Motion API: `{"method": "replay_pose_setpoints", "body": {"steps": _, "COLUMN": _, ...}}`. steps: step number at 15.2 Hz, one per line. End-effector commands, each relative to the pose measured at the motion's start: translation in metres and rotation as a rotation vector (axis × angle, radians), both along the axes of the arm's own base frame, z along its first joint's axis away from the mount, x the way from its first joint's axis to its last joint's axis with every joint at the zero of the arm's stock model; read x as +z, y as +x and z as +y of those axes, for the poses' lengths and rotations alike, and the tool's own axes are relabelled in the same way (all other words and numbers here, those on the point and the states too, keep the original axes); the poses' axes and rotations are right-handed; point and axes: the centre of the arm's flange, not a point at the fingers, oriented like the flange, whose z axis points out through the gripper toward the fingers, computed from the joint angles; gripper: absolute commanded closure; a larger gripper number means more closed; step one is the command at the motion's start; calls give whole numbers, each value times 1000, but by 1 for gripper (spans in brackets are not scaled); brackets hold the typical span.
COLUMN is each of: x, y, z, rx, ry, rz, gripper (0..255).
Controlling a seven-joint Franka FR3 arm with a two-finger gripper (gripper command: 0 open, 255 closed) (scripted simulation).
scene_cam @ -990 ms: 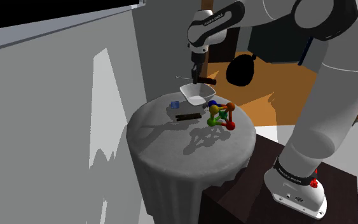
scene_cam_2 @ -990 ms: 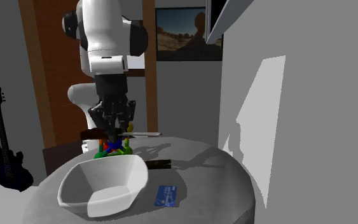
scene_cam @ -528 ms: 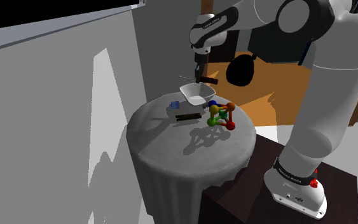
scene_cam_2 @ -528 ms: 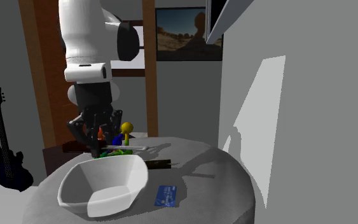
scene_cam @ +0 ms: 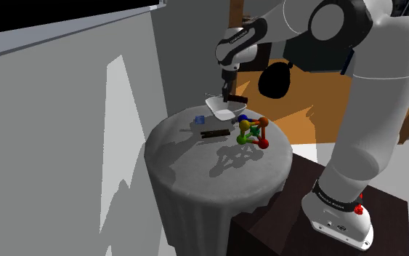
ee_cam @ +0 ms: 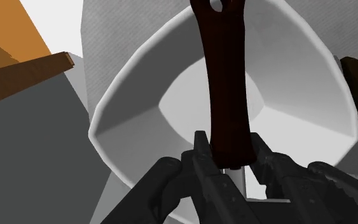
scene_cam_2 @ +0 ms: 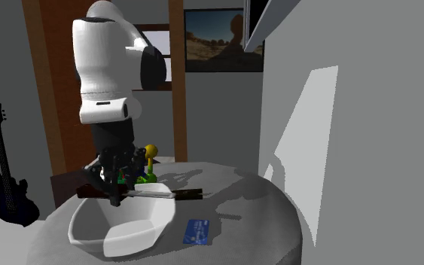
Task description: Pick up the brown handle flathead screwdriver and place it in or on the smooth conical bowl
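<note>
Gripper (ee_cam: 230, 159) is clamped on your screwdriver (ee_cam: 227, 83) by its dark brown, flat-sided handle. You see it held level over the smooth white bowl (ee_cam: 298, 102), above its angular hollow.

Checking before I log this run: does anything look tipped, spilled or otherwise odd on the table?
Nothing stands out. The bowl sits upright on the round table. The gripper holds the screwdriver roughly level over the bowl. The blue card and the colourful ball-and-stick toy rest on the tabletop.
</note>
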Motion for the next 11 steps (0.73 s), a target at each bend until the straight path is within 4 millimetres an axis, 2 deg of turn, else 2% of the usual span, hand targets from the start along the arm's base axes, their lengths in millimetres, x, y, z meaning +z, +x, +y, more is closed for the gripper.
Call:
{"method": "replay_pose_setpoints", "body": {"steps": 1, "x": -12, "y": 0, "z": 0, "rx": 0, "ry": 0, "rz": -1, "gripper": 255}}
{"method": "replay_pose_setpoints", "body": {"steps": 9, "x": -12, "y": 0, "z": 0, "rx": 0, "ry": 0, "rz": -1, "gripper": 255}}
{"method": "replay_pose_setpoints", "body": {"steps": 10, "x": -12, "y": 0, "z": 0, "rx": 0, "ry": 0, "rz": -1, "gripper": 0}}
{"method": "replay_pose_setpoints", "body": {"steps": 11, "x": -12, "y": 0, "z": 0, "rx": 0, "ry": 0, "rz": -1, "gripper": 0}}
